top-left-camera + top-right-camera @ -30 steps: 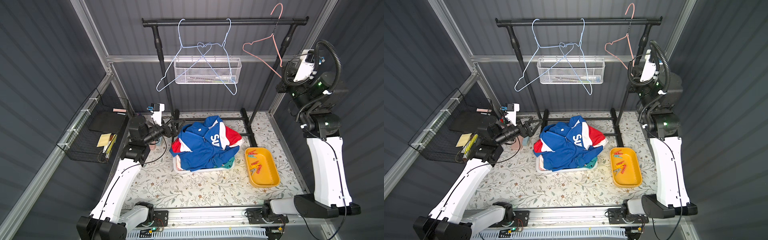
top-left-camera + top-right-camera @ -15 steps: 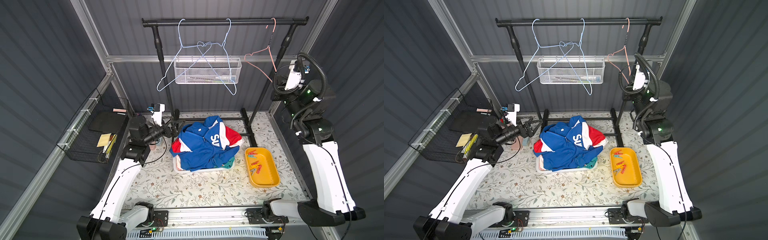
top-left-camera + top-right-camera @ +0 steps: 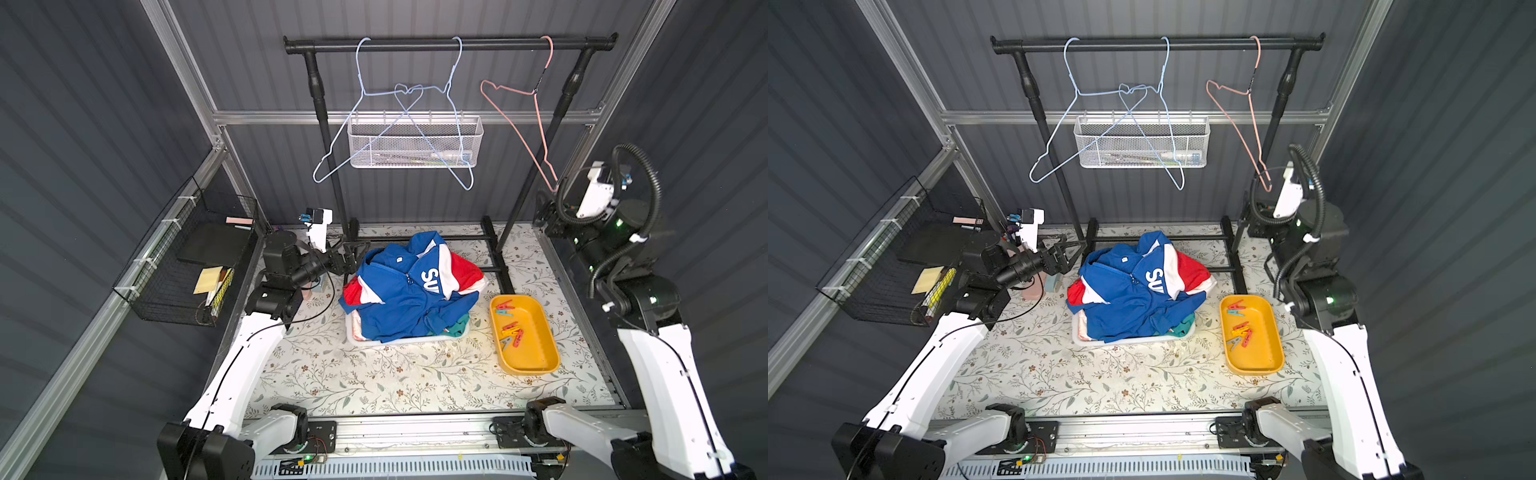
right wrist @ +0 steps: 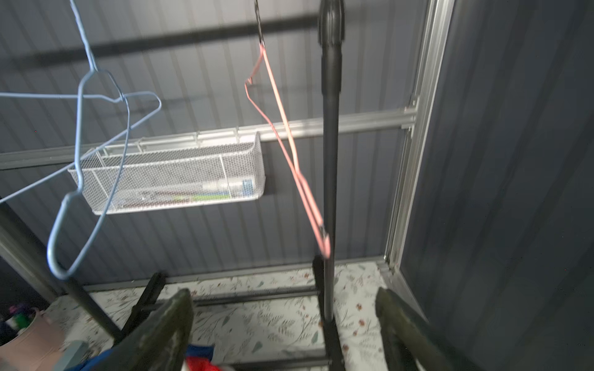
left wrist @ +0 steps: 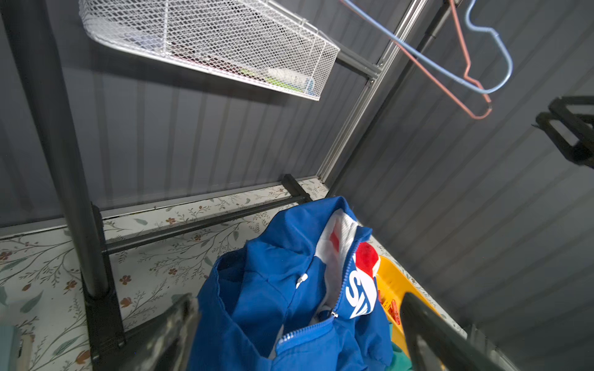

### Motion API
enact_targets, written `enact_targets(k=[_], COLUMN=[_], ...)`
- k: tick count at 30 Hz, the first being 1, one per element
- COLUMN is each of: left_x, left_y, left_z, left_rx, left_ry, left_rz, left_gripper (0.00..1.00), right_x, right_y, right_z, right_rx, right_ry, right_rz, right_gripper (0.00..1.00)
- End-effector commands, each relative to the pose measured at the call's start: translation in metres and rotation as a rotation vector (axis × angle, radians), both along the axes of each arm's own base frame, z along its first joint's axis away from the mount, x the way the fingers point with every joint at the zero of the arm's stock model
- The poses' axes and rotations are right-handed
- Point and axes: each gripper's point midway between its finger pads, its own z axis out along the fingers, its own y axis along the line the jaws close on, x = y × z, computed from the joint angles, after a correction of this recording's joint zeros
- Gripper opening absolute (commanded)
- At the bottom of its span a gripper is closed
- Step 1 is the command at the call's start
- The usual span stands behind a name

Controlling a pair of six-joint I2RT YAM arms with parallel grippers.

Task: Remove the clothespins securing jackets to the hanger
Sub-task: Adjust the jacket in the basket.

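While the jackets [image 3: 409, 291] lie heaped in a white bin [image 3: 399, 341], the clothespins [image 3: 513, 330] rest in the yellow tray [image 3: 536, 357] just beside it. The left gripper [image 5: 295, 305] and the right gripper [image 4: 284, 295] both have jaws spread wide, holding nothing. The pink hanger [image 4: 289, 144] hangs bare.

Dark ribbed walls [image 3: 415, 203]; floral-print floor [image 3: 374, 374]; white mesh basket [image 3: 411, 149] on an aluminium rail [image 3: 270, 118].

The blue jacket [image 3: 399, 299] covers most of the teal jacket [image 3: 457, 328].
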Motion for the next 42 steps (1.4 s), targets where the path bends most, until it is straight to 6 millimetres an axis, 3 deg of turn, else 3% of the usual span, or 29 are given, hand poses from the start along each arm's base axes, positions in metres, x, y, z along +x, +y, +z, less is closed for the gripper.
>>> enact_targets(k=[1,7,11,15,18,22,24,27,30,34,36,42], left_x=[0.009,0.013,0.013,0.008,0.002,-0.001,-0.002,-0.005,-0.008,-0.009,-0.011,-0.035], left_y=[0.007,0.009,-0.002,-0.038,-0.061,-0.065,-0.065,-0.072,-0.081,-0.096,-0.106,-0.145], left_z=[-0.026,-0.083,-0.116,-0.134,-0.152,-0.175,-0.185,-0.200,-0.211,-0.195,-0.181,-0.127], left_rx=[0.049,0.034,0.022,0.016,0.010,0.015,0.018,0.003,-0.002,0.015,0.059,0.173], left_ry=[0.047,0.188,0.259,0.288,0.329,0.374,0.391,0.409,0.429,0.382,0.342,0.211], left_rz=[0.042,0.073,0.055,-0.008,-0.049,-0.056,-0.058,-0.099,-0.144,-0.203,-0.225,-0.271], left_gripper=[0.99,0.99,0.99,0.99,0.99,0.99,0.97,0.80,0.42,0.10,0.00,0.00], right_x=[-0.012,-0.025,-0.019,0.000,0.015,0.038,0.047,0.057,0.058,0.052,0.045,0.011], right_y=[0.001,0.025,0.045,0.065,0.084,0.105,0.114,0.134,0.151,0.172,0.183,0.213], right_z=[-0.088,-0.221,-0.270,-0.302,-0.309,-0.308,-0.306,-0.306,-0.302,-0.282,-0.267,-0.227], right_rx=[0.156,0.323,0.441,0.537,0.583,0.638,0.661,0.726,0.719,0.684,0.656,0.551], right_ry=[0.232,0.533,0.619,0.700,0.737,0.727,0.728,0.737,0.743,0.713,0.701,0.656], right_rz=[-0.018,0.038,0.084,0.131,0.201,0.293,0.336,0.431,0.480,0.560,0.608,0.736], right_gripper=[0.93,0.99,0.99,0.99,0.99,0.98,0.90,0.71,0.41,0.17,0.08,0.02])
